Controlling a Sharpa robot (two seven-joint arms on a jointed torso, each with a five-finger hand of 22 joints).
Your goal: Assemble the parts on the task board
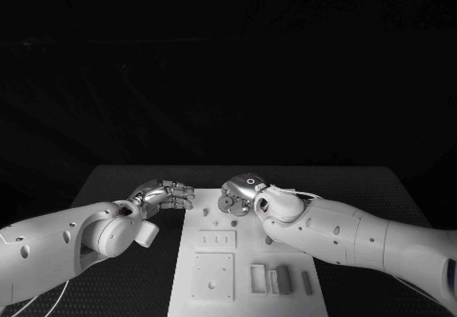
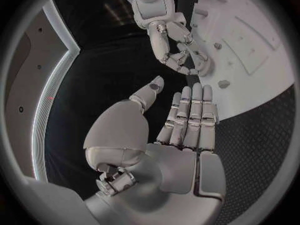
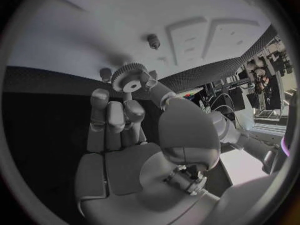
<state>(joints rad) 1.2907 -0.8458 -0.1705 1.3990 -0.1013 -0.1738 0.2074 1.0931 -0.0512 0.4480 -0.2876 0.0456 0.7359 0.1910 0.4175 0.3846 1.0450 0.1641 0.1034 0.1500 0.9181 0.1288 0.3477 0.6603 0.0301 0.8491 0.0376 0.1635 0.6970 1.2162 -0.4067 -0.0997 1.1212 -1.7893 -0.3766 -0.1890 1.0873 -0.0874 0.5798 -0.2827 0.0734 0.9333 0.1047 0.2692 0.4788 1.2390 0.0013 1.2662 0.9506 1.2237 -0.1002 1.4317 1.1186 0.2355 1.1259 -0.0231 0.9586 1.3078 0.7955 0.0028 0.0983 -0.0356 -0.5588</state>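
The white task board (image 1: 191,224) lies in the middle of the table. My right hand (image 1: 244,193) hovers over the board's far end and pinches a small toothed gear (image 3: 129,78) between thumb and fingertips; the gear (image 1: 228,205) hangs just above the board. A short peg (image 3: 153,41) stands on the board (image 3: 87,30) just left of the gear. My left hand (image 1: 168,195) is at the board's far left edge, holding nothing, its fingers (image 2: 190,110) stretched out and the thumb apart. From the left wrist, the right hand (image 2: 176,45) works over the board (image 2: 262,70) near two pegs (image 2: 224,84).
On the near half of the board lie a large square plate (image 1: 214,276), a smaller plate (image 1: 217,239) and several narrow upright blocks (image 1: 258,277). Black matting (image 1: 381,185) surrounds the board. Both white forearms flank the board's near half.
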